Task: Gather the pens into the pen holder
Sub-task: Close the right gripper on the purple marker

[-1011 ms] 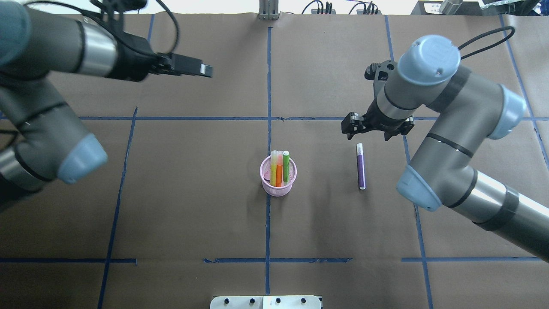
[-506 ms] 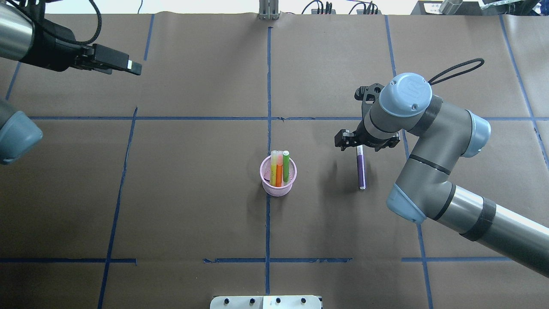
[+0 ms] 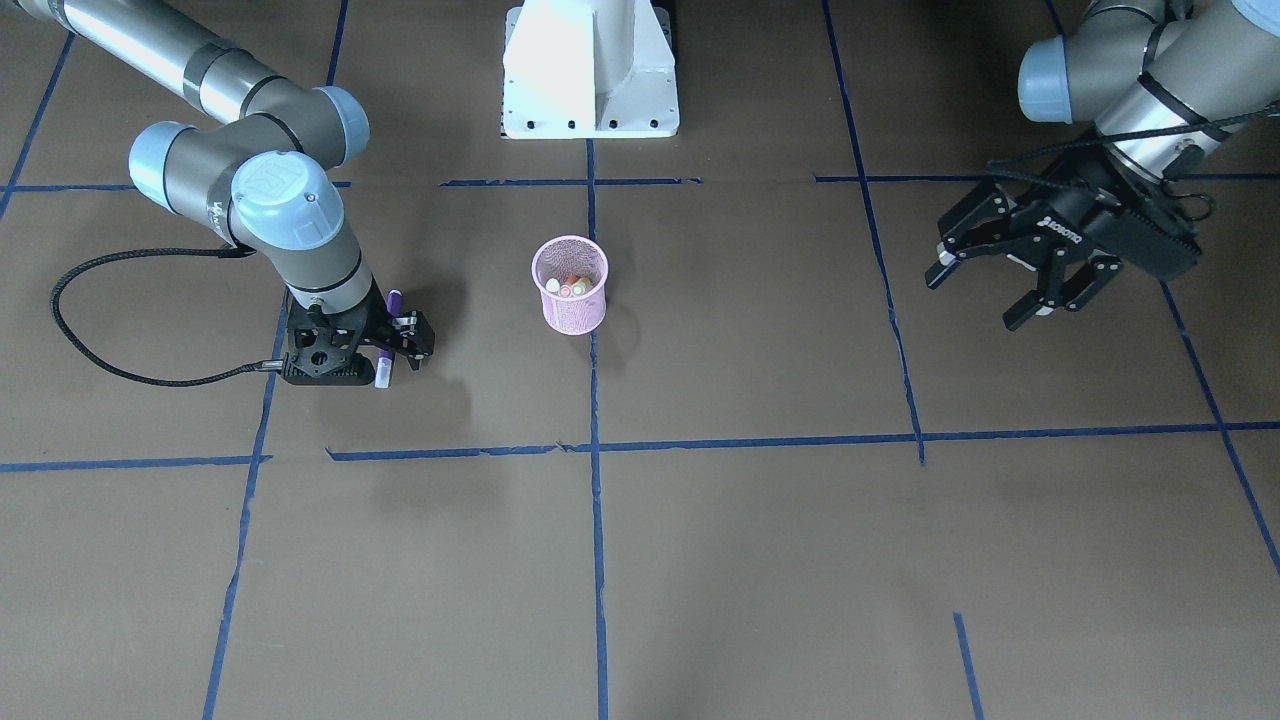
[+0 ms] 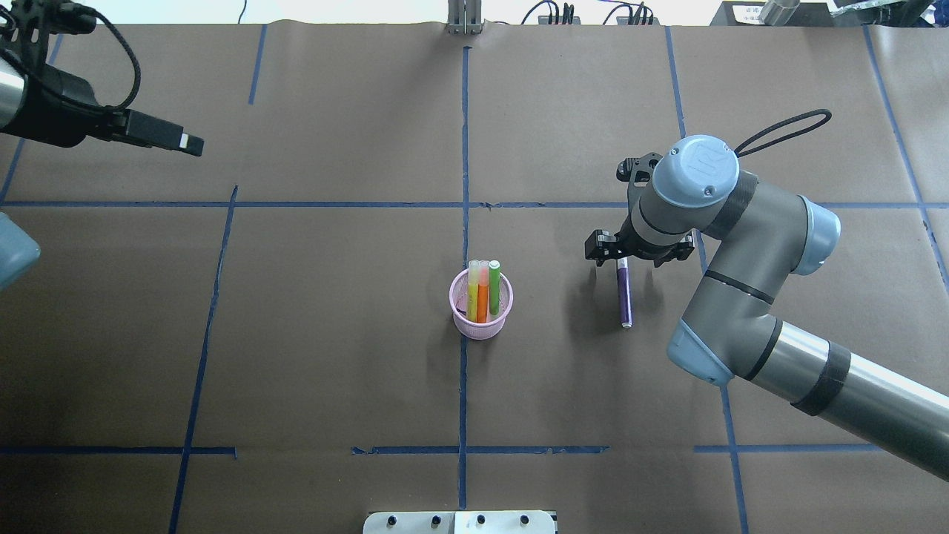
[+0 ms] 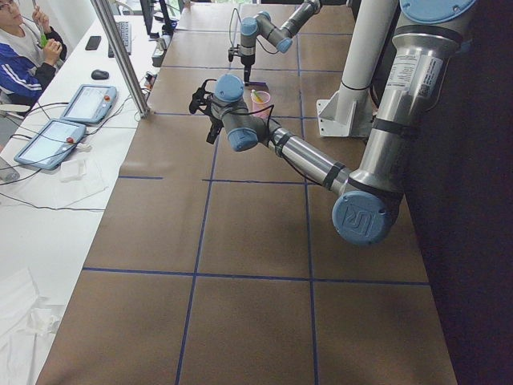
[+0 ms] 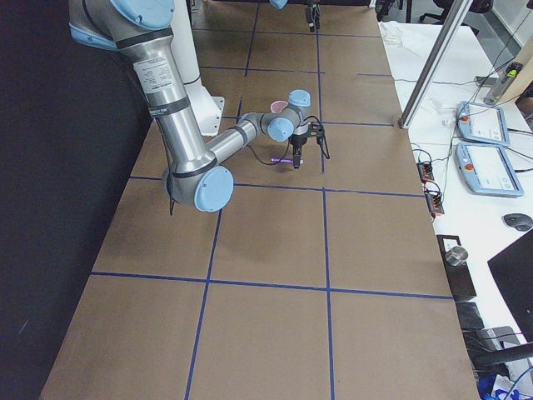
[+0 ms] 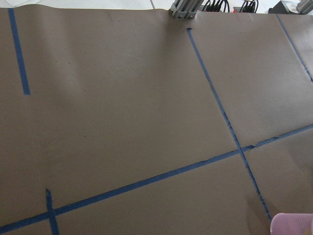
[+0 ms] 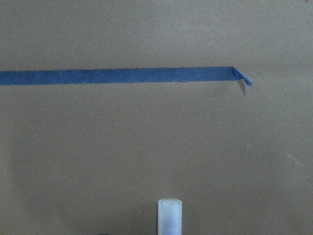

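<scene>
Purple pen (image 3: 393, 299) is lying flat on the brown paper (image 3: 700, 550), its pale cap poking out under the right gripper (image 3: 383, 345). The fingers are standing spread and gripping nothing, the arm pointing straight down. The left gripper (image 3: 985, 295) is hanging wide open and empty, well apart. From overhead, the purple pen (image 4: 624, 293) is lying right of the pink pen holder (image 4: 480, 320), cap end between the fingers. The right wrist camera is showing only the cap end.
</scene>
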Tool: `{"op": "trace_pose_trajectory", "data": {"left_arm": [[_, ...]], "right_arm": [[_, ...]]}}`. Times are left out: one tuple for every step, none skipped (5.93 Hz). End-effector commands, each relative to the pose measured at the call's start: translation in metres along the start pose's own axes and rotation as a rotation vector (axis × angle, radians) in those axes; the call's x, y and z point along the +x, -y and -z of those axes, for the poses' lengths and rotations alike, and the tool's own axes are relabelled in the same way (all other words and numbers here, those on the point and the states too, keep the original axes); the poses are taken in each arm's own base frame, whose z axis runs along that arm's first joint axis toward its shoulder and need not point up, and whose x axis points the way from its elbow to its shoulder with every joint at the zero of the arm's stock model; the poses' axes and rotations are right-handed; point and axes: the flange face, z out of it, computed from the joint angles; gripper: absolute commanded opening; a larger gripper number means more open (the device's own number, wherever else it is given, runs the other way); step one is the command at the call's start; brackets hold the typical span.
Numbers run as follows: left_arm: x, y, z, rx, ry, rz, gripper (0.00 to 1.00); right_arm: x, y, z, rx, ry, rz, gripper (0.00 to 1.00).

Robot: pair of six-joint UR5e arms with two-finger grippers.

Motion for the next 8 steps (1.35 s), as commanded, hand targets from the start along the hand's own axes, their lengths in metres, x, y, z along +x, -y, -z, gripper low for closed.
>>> {"op": "trace_pose_trajectory", "data": {"left_arm": [[-0.0176, -0.0101, -0.0001, -0.014, 0.021, -0.025, 1.0], [-0.0189, -0.0112, -0.0002, -0.016, 0.023, -0.023, 1.0], [-0.0196, -0.0118, -0.0003, -0.017, 0.023, -0.022, 1.0], [-0.02, -0.0115, 0.0003, -0.015, 0.024, -0.022, 1.0], [-0.02, -0.0115, 0.0003, -0.015, 0.024, -0.022, 1.0], [-0.022, -0.0122, -0.0007, -0.018, 0.027, -0.019, 1.0], [-0.0228, -0.0122, -0.0026, -0.021, 0.027, -0.017, 1.0], [-0.0241, -0.0124, -0.0035, -0.023, 0.029, -0.015, 1.0]], "right_arm": [[-0.0001, -0.0019, -0.0025, -0.008, -0.002, 0.002, 0.85], [-0.0002, -0.0022, -0.0025, -0.011, 0.0, 0.004, 0.75], [-0.0019, -0.0054, -0.0047, -0.018, -0.003, 0.005, 0.64], [-0.001, -0.0058, -0.0054, -0.021, -0.005, 0.005, 0.5], [-0.0012, -0.0066, -0.0053, -0.017, -0.003, 0.007, 0.38], [-0.0013, -0.0064, -0.0052, -0.015, -0.002, 0.007, 0.25], [-0.0037, -0.0067, -0.0034, -0.018, 0.004, 0.01, 0.07], [-0.0042, -0.0065, -0.002, -0.013, 0.005, 0.01, 0.0]]}}
